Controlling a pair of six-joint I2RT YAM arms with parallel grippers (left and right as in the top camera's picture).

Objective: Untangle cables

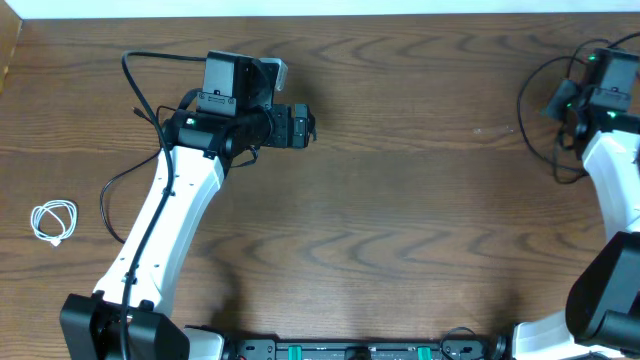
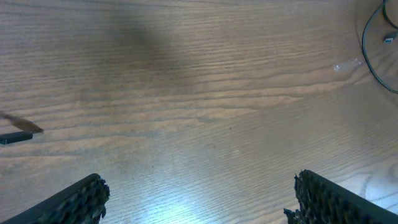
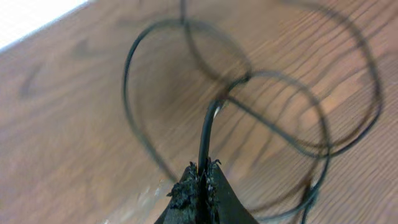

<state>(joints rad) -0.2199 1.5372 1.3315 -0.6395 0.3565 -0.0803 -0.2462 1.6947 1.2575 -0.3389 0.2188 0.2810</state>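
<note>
- Table (image 1: 400, 220): brown wood grain and fills the overhead view.
- Left arm (image 1: 170, 220): white link running from the near edge up to the upper-left part of the table, with the wrist turned to the right.
- Right arm (image 1: 615, 170): comes up along the right edge, with its wrist in the far right corner over the cable loops.
- Black cable (image 1: 522, 100): lies in several overlapping loops in the far right corner, under and beside my right wrist. The right wrist view shows the loops (image 3: 202, 134) crossing each other on the wood, with one strand rising straight into my fingertips. One arc of it (image 2: 367, 50) shows at the top-right edge of the left wrist view, well apart from my left fingers.
- Left gripper (image 2: 196, 193): jaws spread wide with nothing between them, only bare table beneath. It is not touching any cable.
- Right gripper (image 3: 199, 177): fingertips pinched together on the black cable. The strand exits right at the tips, so I have a firm hold on it.
- White cable (image 1: 44, 234): small neat coil on its own near the left edge, well apart from both arms and from the black cable.
- Small dark piece (image 2: 15, 138): sits at the left edge of the left wrist view. It is too blurred to tell what it is.
</note>
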